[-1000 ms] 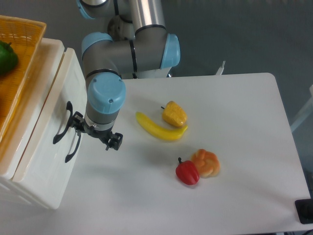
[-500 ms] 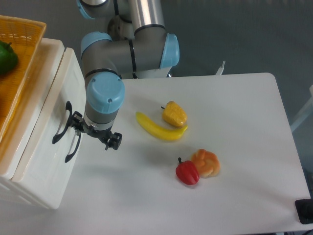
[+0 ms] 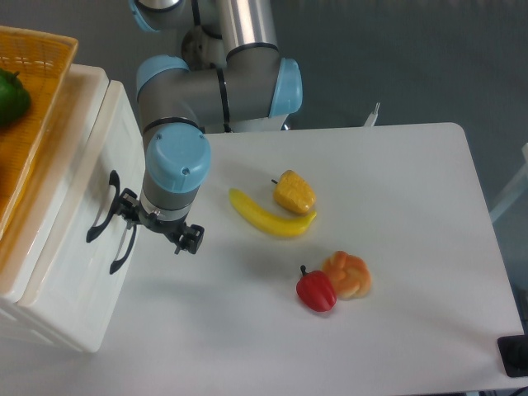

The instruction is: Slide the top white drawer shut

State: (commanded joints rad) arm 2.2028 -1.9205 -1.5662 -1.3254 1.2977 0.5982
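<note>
Leftward by a small step goes the gripper (image 3: 157, 224) against the cabinet front, and the top white drawer (image 3: 78, 173) sits a shade further in than a second ago, its upper handle (image 3: 101, 206) shifted with it; only one view is given, the fixed camera above the table. From here the gripper's black fingers rest at the drawer fronts just beside the handles; they are spread wide open. My judgement is that the closing push is done; next comes moving away from the cabinet. On top stands a woven yellow basket (image 3: 41, 58); inside it lies a green vegetable (image 3: 10, 97), partly cut off by the frame edge.
</note>
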